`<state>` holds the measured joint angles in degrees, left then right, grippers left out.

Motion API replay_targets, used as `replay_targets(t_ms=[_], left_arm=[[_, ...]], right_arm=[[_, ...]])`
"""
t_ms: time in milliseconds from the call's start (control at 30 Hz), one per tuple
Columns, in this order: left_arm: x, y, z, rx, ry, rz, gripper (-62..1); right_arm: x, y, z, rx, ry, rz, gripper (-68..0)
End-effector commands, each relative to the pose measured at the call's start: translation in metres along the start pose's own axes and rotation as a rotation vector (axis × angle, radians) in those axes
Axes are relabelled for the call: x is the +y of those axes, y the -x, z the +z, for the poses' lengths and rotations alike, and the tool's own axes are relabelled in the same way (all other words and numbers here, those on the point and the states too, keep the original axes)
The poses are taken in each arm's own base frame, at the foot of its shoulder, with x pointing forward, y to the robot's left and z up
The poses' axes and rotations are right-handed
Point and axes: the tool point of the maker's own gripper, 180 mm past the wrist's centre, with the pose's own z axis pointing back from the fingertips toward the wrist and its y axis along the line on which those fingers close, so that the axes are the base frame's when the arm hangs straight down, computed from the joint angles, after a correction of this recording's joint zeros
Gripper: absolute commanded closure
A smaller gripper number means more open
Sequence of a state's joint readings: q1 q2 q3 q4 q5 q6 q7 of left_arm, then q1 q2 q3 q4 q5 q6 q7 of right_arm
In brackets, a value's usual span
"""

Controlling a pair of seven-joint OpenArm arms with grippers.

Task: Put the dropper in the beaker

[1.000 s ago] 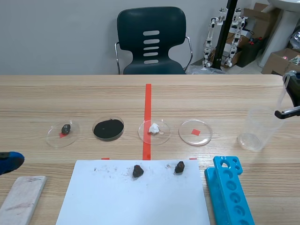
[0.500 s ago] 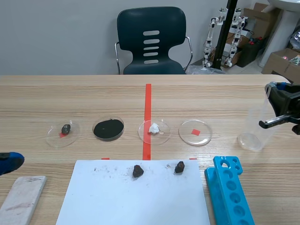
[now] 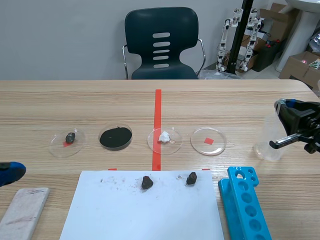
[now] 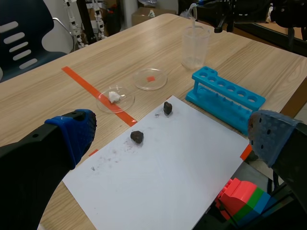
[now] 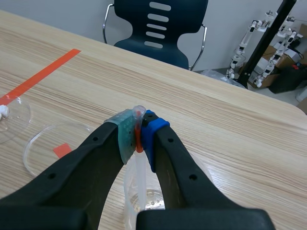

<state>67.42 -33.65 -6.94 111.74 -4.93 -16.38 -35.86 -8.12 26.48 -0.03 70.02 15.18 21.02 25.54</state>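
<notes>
The clear dropper (image 5: 139, 114) is pinched at its upper end between the pads of my right gripper (image 5: 138, 133), which is shut on it. Its thin tube hangs straight down into the clear plastic beaker (image 5: 152, 197) directly under the fingers. In the scene view the right gripper (image 3: 281, 106) stands over the beaker (image 3: 267, 147) at the table's right side. The left wrist view shows the same beaker (image 4: 195, 45) far ahead with the dropper (image 4: 193, 13) above it. My left gripper (image 4: 172, 132) is open and holds nothing, low at the table's left edge (image 3: 10, 170).
Several petri dishes lie in a row: one with a dark stone (image 3: 67, 140), one with black powder (image 3: 115, 137), one with a white lump (image 3: 164, 139), one bare (image 3: 208, 140). A white sheet (image 3: 145, 210) carries two dark stones. A blue tube rack (image 3: 245, 202) lies beside it, a grey slab (image 3: 22, 217) at front left.
My right gripper has come left and down with the dropper, from beyond the beaker's right side to over the beaker. The left gripper has stayed put.
</notes>
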Motion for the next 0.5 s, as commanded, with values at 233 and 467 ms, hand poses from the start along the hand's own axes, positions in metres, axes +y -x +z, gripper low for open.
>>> replay_targets(t_ms=[233,467], left_arm=[[-0.0005,-0.0054,-0.0009,-0.026,-0.004,0.009,-62.3],[-0.0005,-0.0054,-0.0009,-0.026,-0.004,0.009,-62.3]], right_arm=[[-0.0077,-0.0164,-0.0061,-0.051,0.009,0.014,-1.3],[-0.0077,-0.0164,-0.0061,-0.051,0.009,0.014,-14.6]])
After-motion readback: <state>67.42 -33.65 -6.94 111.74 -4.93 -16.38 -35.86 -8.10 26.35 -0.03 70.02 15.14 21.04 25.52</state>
